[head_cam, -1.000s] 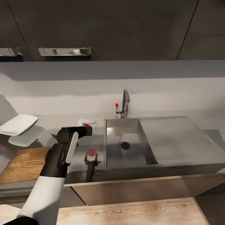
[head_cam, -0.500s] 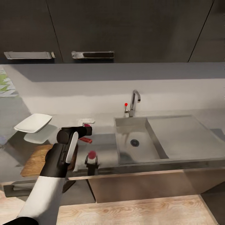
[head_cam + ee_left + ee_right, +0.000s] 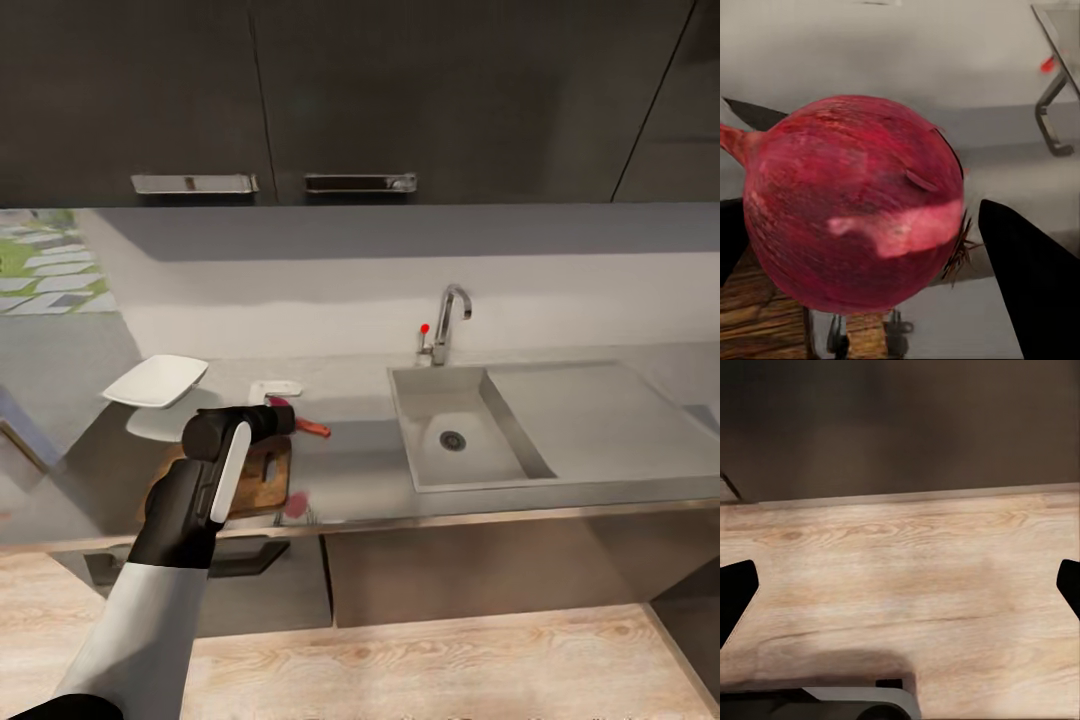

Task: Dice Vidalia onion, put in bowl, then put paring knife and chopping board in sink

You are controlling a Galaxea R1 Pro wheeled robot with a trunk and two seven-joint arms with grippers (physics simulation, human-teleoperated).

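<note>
My left gripper (image 3: 276, 412) is shut on the dark-red onion (image 3: 855, 202), whose edge peeks out at the fingertips (image 3: 281, 403). It hangs above the countertop (image 3: 360, 470), over the right end of the dark-brown chopping board (image 3: 262, 478). The arm covers part of the board. The paring knife's red handle (image 3: 313, 429) lies just right of the gripper, and its dark blade (image 3: 754, 112) shows behind the onion. The white bowl (image 3: 156, 380) stands at the back left. The sink (image 3: 462, 438) with its faucet (image 3: 448, 318) is to the right. My right gripper (image 3: 900, 592) is open over the wooden floor.
A small white object (image 3: 274, 388) lies near the wall behind the gripper. Dark wall cabinets with bar handles (image 3: 360, 183) hang above. Grey cabinet fronts (image 3: 480, 570) sit under the worktop, with wooden floor (image 3: 420, 670) before them. The drainboard (image 3: 610, 410) lies right of the basin.
The whole view has swung left and pulled back, so sink, board and bowl sit further right in the picture. My left gripper still holds the onion, now over the board's end.
</note>
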